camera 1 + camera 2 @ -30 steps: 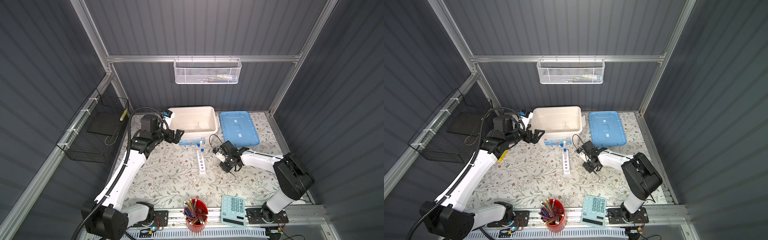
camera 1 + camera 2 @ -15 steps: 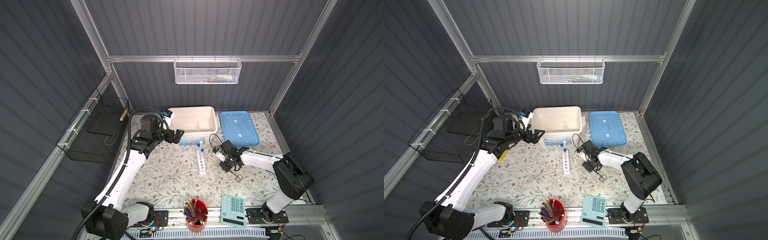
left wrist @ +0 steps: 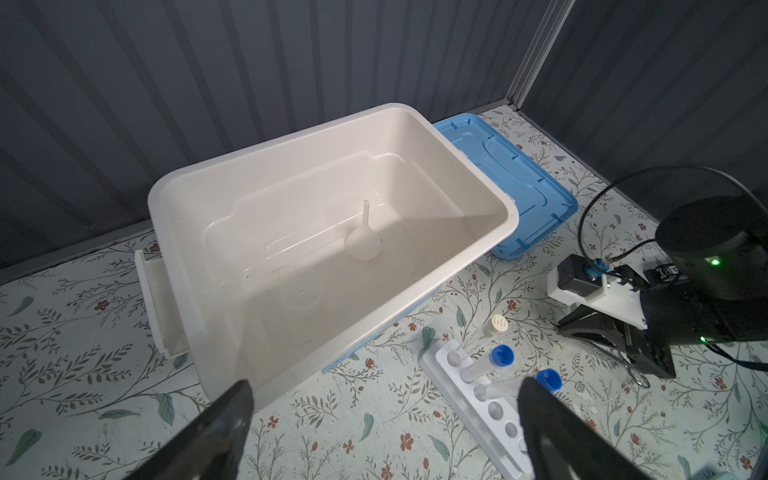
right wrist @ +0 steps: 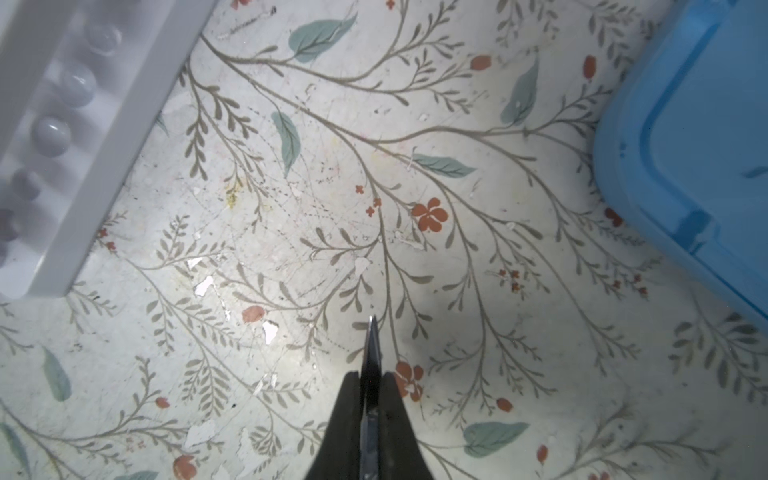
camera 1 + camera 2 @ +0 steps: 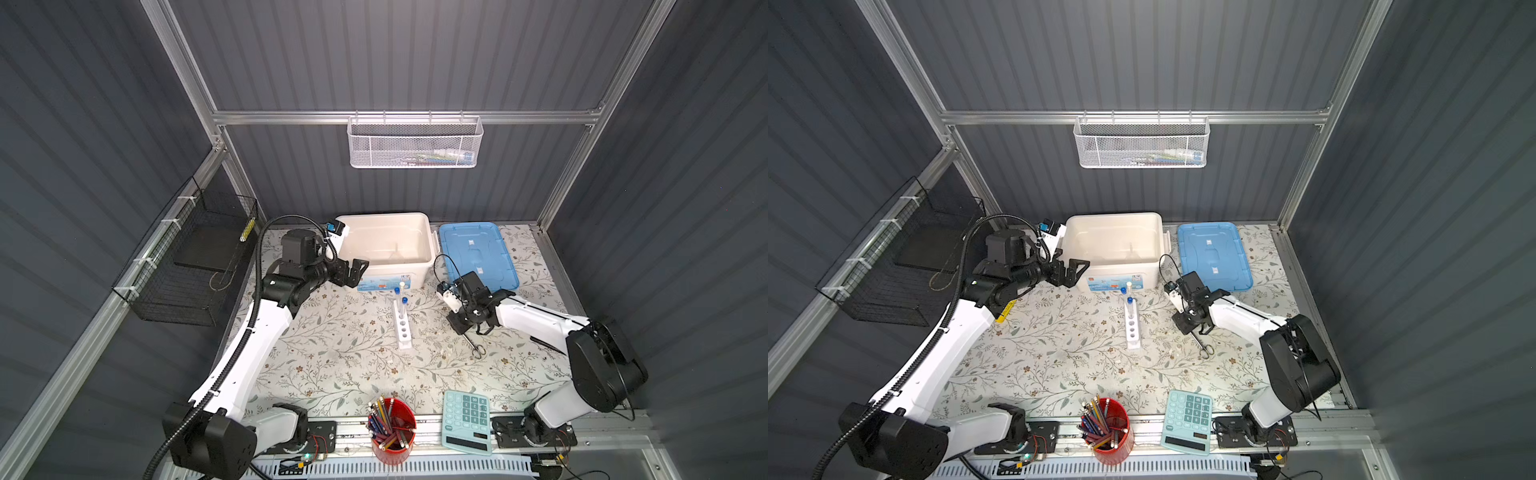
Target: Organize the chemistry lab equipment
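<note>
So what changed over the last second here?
The right gripper closed onto the blade end of the thin silver scissors-like tool and now grips it; its arm rose slightly and moved a little to the right and back. The left gripper stayed open beside the white bin. The rack, test tubes and blue lid did not move.

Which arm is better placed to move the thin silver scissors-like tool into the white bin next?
Right. The right gripper is shut on the silver tool, its tip poking out between the closed jaws. The left gripper hangs open and empty beside the white bin, apart from the tool.
</note>
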Controlling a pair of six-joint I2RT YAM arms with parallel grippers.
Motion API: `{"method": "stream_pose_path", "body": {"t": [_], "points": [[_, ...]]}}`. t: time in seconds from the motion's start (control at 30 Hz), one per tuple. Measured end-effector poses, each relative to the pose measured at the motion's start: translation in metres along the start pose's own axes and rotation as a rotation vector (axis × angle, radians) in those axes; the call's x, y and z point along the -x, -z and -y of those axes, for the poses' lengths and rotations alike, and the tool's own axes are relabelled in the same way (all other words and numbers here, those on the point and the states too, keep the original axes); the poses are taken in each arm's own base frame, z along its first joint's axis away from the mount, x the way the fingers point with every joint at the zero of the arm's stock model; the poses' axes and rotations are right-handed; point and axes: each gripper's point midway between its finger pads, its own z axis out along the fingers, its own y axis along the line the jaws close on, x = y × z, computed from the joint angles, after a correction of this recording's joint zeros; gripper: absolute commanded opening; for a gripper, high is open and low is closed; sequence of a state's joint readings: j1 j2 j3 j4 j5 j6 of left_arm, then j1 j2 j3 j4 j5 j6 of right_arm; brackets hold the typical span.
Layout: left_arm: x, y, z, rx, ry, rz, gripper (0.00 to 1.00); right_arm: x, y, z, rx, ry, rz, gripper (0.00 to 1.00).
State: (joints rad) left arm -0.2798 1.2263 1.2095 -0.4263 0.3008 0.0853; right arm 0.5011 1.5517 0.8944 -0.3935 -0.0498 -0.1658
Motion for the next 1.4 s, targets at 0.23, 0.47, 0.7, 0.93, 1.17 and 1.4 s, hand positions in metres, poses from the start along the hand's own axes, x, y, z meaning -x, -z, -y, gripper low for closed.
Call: {"method": "stream_pose_path", "body": {"t": [0.23, 0.47, 0.7, 0.93, 1.17, 1.4], "points": [[-0.002, -0.003, 0.026, -0.096, -0.012, -0.011, 0.97, 0.006, 0.01, 0.007, 0.014, -0.053, 0.042, 0.0], [-0.03, -0.035, 0.139, -0.33, -0.144, -0.16, 0.95, 0.021, 0.024, 0.023, -0.005, -0.111, 0.126, 0.0], [-0.069, -0.05, 0.192, -0.43, -0.108, -0.268, 0.94, 0.025, 0.03, 0.039, -0.032, -0.181, 0.183, 0.0], [-0.08, -0.063, 0.21, -0.428, -0.088, -0.291, 0.94, 0.021, 0.033, 0.054, -0.063, -0.255, 0.204, 0.0], [-0.073, -0.066, 0.2, -0.36, -0.099, -0.263, 0.95, 0.01, 0.039, 0.059, -0.086, -0.277, 0.135, 0.14], [-0.023, -0.03, 0.165, -0.274, -0.102, -0.09, 0.96, -0.019, 0.018, 0.056, -0.079, -0.282, -0.033, 0.24]]}}
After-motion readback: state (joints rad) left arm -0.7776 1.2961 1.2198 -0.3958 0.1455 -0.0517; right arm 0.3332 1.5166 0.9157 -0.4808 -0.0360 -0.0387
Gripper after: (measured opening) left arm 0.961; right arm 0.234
